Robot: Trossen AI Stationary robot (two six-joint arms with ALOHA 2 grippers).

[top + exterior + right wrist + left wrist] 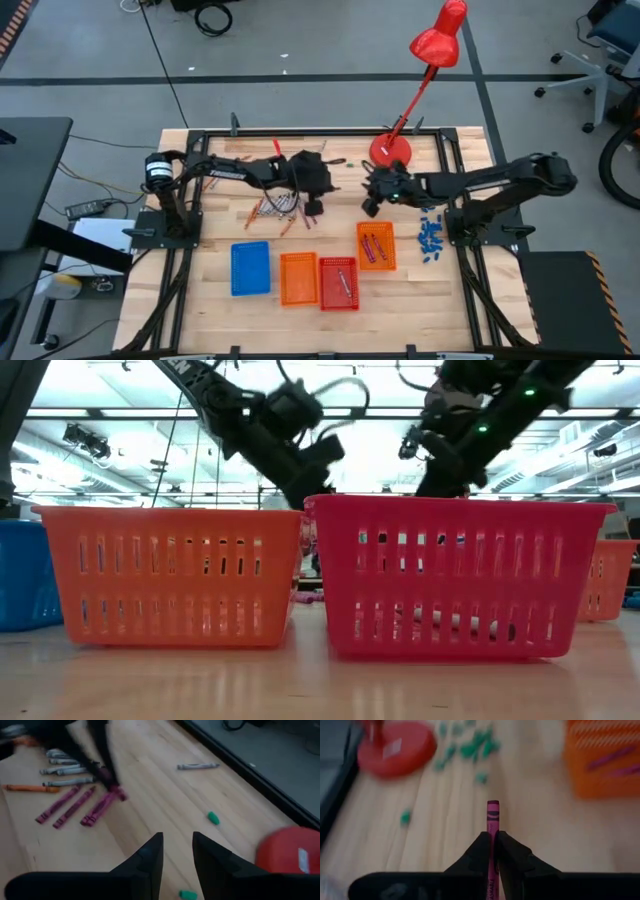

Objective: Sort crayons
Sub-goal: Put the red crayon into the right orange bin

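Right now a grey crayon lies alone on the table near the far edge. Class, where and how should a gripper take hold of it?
Grip the lone grey crayon at mid-length, coming straight down with fingers across its thin width. It lies flat with bare wood all round, so nothing blocks either side. The left gripper, holding a crayon, seems nearer.

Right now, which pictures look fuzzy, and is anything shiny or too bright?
In the left wrist view the magenta crayon held in the left hand is sharp, while the green bits and red lamp base behind are smeared. In the right wrist view the far crayons are soft. In the low view the ceiling lights glare white and the table shines under the red basket.
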